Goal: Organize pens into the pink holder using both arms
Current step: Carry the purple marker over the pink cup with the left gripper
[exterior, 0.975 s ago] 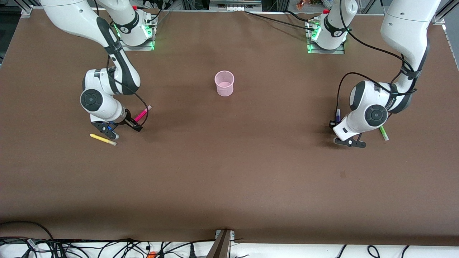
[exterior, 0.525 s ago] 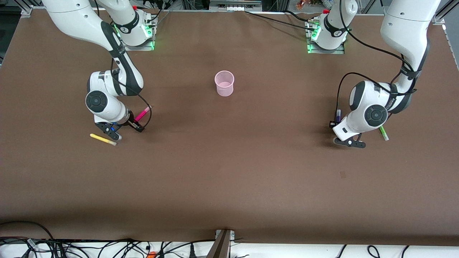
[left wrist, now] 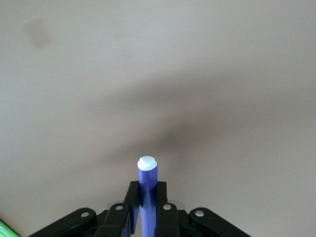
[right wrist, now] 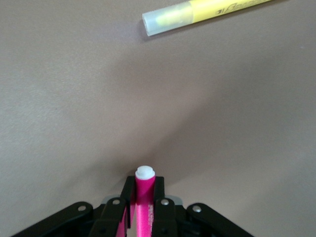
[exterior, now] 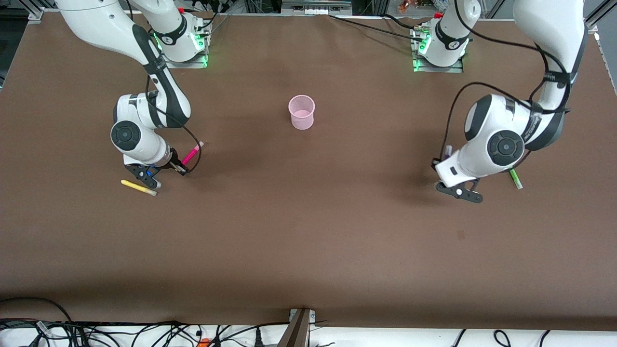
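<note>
From the front, you see the pink holder upright mid-bench. The right tool grips the magenta pen beside the lying yellow pen. The left tool is near the green pen.

Left wrist: its fingers clamp the purple pen.

Right wrist: fingers pinch the magenta pen.

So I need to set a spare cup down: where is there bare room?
Bare: the wide brown stretch nearer the camera than the pink holder, between the two arms. Crowded: around the right gripper with the magenta pen and yellow pen, and around the left gripper by the green pen.
</note>
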